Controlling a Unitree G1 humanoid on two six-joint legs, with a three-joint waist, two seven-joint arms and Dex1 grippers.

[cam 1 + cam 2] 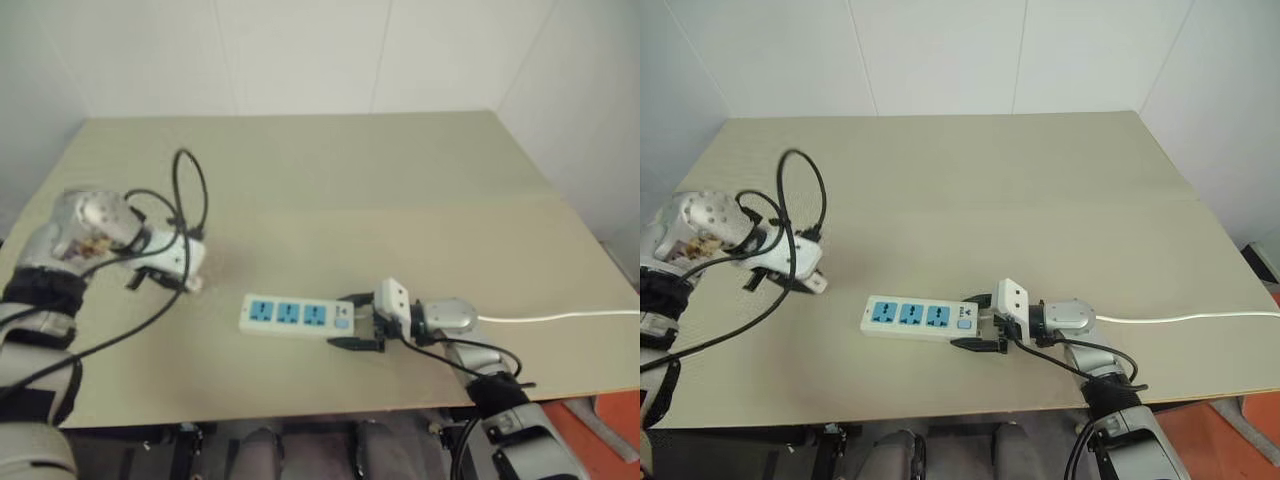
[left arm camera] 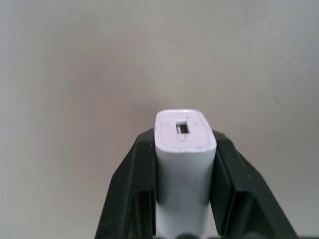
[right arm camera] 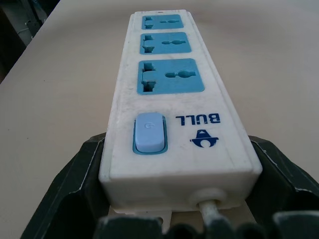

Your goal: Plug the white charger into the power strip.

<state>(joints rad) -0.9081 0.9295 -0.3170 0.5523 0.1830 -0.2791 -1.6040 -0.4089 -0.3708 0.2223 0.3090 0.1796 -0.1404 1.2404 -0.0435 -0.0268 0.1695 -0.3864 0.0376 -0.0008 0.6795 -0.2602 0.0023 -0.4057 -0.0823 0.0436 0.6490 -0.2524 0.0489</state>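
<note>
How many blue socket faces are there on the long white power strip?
3. The blue socket faces sit in one row along the long white rectangular power strip: nearest its switch, middle, far end. All are empty; none appears hidden.

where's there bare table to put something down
The far half of the table beyond the power strip is bare, as is the patch right of it up to the cord. It's crowded between the left gripper and right gripper.

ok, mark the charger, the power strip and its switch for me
charger [image 2: 182, 149], left wrist view, its white body between the fingers
power strip [image 3: 172, 74], right wrist view, nearest blue socket face
switch [image 3: 149, 132], right wrist view, the pale blue button
</note>
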